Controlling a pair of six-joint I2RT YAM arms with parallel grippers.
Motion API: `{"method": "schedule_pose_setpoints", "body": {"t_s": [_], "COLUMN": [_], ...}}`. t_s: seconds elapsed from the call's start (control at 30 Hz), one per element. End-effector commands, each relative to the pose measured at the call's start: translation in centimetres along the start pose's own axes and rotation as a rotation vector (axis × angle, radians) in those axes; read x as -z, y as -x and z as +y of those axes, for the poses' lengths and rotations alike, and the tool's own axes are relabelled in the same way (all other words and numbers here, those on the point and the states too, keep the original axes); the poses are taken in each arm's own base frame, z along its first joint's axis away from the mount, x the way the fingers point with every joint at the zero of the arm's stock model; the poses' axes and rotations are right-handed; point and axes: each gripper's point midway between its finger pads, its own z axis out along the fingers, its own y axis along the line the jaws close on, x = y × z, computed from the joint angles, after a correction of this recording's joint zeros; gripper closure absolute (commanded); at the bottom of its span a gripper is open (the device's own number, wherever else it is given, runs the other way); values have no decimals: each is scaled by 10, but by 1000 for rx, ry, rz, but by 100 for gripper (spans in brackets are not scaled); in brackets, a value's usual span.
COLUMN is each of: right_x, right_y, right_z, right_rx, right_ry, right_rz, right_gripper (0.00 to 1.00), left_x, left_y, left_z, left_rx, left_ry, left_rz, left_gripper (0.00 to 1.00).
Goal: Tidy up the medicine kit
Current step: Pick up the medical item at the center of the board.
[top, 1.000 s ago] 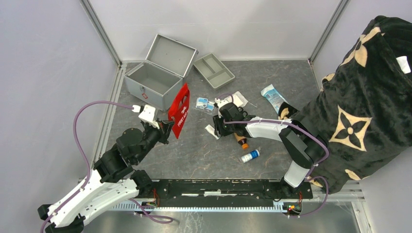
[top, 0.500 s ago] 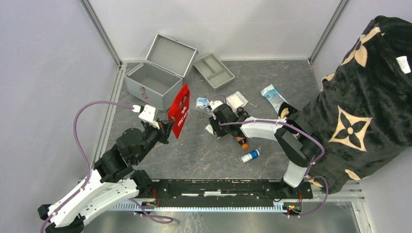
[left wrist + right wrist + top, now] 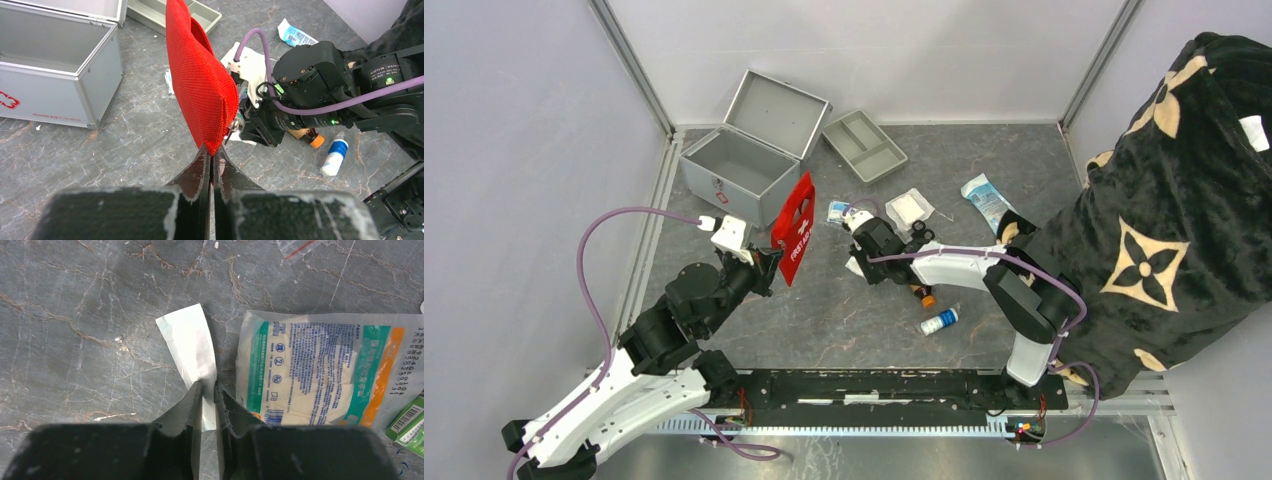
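1. Left hand (image 3: 212,159): the two fingers are pressed together on the bottom corner of a flat red mesh pouch (image 3: 200,85). The pouch stands upright above the fingertips.
2. Medicine kit (image 3: 722,190): this boxy silver-grey metal case rests on the grey marbled counter (image 3: 844,320), beyond the left hand and to its left. It is near the red pouch but apart from it. The hinged lid is open and tilted back.
3. A shallow grey divided tray (image 3: 864,148) lies beyond the left hand and to its right, near the lid of the case.
4. Right hand (image 3: 207,400): the fingers are almost together, pinching the near end of a white paper strip (image 3: 187,345). The rest of the strip lies flat on the counter ahead of the fingertips.
5. A printed sachet with green and orange bands (image 3: 320,370) lies just to the right of the right hand's fingers, beside the strip. The corner of a green carton (image 3: 407,425) shows farther right.
6. Behind the right hand, beside its forearm, lie a brown bottle with an orange cap (image 3: 921,292) and a white bottle with a blue label (image 3: 939,321).
7. The right hand sits near the red pouch, apart from it.
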Motion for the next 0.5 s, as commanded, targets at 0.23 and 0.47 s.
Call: {"method": "schedule_pose_setpoints", "body": {"t_s": [0.23, 0.47], "right_x": [16, 40], "right_y": [-13, 18], "right_z": [3, 10], "right_rx": [15, 2], "right_ry": [34, 87], "right_rz": [26, -99], "right_gripper": [96, 100], "left_x": [-1, -1], "left_y": [8, 6], "left_z": [-1, -1], "left_rx": [10, 10], "left_ry": [1, -1], "left_rz": [-32, -29], "left_gripper": [98, 98]}}
